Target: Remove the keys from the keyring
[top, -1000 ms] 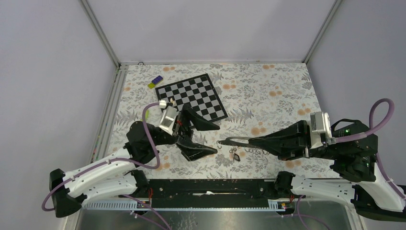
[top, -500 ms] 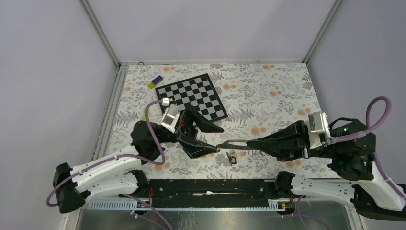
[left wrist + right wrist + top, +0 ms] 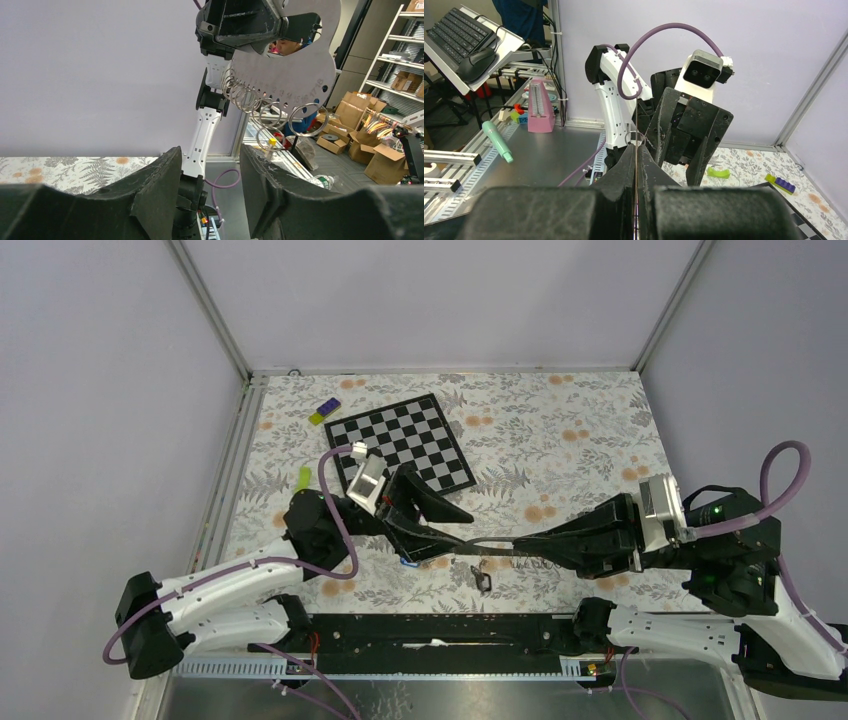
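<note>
Noted a floral-cloth table (image 3: 560,440) with both arms reaching in from the near edge. Found a chessboard (image 3: 400,443) lying flat toward the far left. Logged the left gripper (image 3: 458,532) high over the cloth near the middle, jaws about half open and holding nothing, pointed toward the right arm. Logged the right gripper (image 3: 522,542) opposite, jaws pressed together on one end of a thin metal plate (image 3: 490,542), free end close to the left fingertips. Seen from the left wrist as a half-round plate drilled with a row of small holes, strung with wire rings (image 3: 260,107) along its lower edge. Marked a small blue-and-yellow block (image 3: 323,412) beside the board's far left corner. Spotted the keys (image 3: 482,578) hanging in the air just on the near side of the plate, between the two arms, touched by neither gripper; keyring too small to pick out among them.
</note>
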Robot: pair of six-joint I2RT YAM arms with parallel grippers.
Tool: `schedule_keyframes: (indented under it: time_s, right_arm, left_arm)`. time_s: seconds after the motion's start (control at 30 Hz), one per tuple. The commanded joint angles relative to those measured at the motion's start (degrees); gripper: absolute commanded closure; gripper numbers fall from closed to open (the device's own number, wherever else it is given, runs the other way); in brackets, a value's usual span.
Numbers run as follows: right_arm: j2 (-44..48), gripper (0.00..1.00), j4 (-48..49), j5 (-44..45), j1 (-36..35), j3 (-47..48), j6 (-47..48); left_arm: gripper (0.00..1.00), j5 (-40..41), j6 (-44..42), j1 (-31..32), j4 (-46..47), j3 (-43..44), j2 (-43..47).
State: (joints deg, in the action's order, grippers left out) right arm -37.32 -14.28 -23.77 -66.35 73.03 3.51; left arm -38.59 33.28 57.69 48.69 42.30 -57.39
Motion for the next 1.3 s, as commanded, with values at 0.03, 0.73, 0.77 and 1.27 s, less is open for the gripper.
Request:
schedule_keyframes:
  time_s: [0.03,0.73,0.77,1.27]
  right_arm:
    - [-0.5,1.00,3.8,-1.8,0.2,0.0,-0.7]
    - [-0.6,1.00,3.3,-0.2,0.1,-0.7,0.2]
    - [-0.7,1.00,3.3,-0.1,0.2,-0.8,0.2]
    - [-1.4,1.00,3.3,0.2,0.1,-0.7,0.6]
  left_arm:
    - [0.47,1.5,-1.2,-0.1,4.0,2.2,-0.2]
    - [0.47,-1.5,2.3,0.4,7.8,3.4,-1.4]
    - [0.47,-1.6,2.3,0.5,7.8,3.4,-1.5]
    - [0.47,-2.8,2.5,2.4,8.3,3.9,-3.1]
